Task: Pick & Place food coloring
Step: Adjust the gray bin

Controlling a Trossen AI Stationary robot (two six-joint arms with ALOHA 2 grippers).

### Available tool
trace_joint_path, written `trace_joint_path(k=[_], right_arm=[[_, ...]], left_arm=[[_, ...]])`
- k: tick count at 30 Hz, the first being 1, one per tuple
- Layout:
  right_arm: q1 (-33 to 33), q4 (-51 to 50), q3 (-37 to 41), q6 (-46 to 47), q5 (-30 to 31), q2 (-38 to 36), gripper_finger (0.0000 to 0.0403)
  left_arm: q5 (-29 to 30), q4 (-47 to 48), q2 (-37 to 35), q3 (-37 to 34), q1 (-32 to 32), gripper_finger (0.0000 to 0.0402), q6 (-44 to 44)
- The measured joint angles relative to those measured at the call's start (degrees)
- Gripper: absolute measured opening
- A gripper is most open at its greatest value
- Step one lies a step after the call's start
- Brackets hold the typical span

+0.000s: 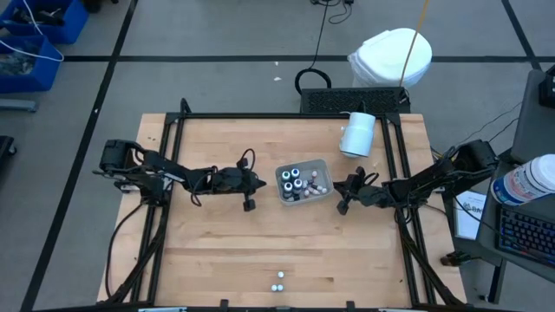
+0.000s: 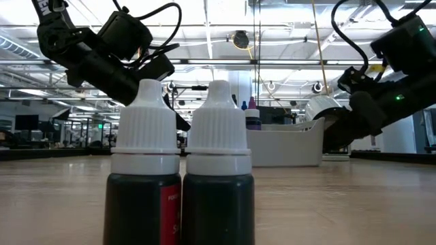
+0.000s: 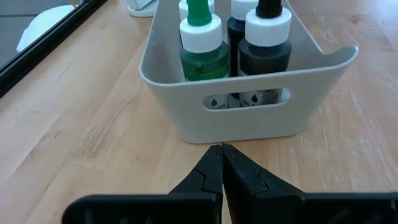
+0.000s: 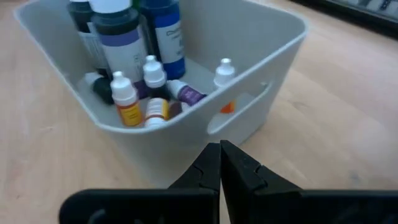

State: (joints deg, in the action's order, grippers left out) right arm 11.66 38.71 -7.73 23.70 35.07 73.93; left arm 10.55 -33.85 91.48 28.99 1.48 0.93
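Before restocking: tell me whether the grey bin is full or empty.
Partly full: grey bin holds upright bottles and small droppers.

the food coloring [image 1: 301,183] is a cluster of bottles inside a grey tray [image 1: 321,165] that lies between the left tool [image 1: 249,205] and the right tool [image 1: 342,208]: tall dark bottles standing upright with white-ringed green, black and blue tops, and small white-capped droppers, some tipped over. three more small bottles [image 1: 277,281] with ribbed white caps stand upright close together on the tabletop [image 1: 217,251], well apart from both tools.
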Motion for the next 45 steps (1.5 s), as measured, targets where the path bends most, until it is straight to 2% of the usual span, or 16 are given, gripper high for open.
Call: trace_joint_path(k=[5, 12, 16, 20, 23, 26, 45], right_arm=[[0.04, 1.35, -0.08, -0.61, -4.33, 0.02, 0.0], [0.09, 1.33, -2.46, -1.87, -8.33, 0.04, 0.0], [0.96, 1.13, -4.16, -2.56, -8.36, 1.27, 0.0], [1.2, 1.21, -5.63, -3.15, -8.26, 3.95, 0.0], [1.11, 1.39, -6.52, -3.45, -6.12, 5.66, 0.0], [0.93, 0.98, -6.56, -3.41, -3.31, 5.84, 0.0], [-3.46, 1.37, -6.56, -2.9, -3.19, 5.68, 0.0]], left_arm=[[0.02, -0.35, 0.0, -0.01, 0.0, 0.0017, -0.11], [0.31, -1.23, 0.0, -0.02, 0.0, 0.0008, -0.44], [0.57, -1.22, 0.0, -0.02, 0.0, 0.0017, -0.44], [0.57, -1.17, 0.0, -0.02, 0.0, 0.0005, -0.43], [-0.2, -1.09, 0.02, -0.02, 0.0, 0.0007, -0.44], [-1.99, -1.06, 0.0, -0.02, -0.02, 0.0014, -0.74], [-4.96, -1.04, 0.02, 0.9, -1.31, 0.0004, -1.3]])
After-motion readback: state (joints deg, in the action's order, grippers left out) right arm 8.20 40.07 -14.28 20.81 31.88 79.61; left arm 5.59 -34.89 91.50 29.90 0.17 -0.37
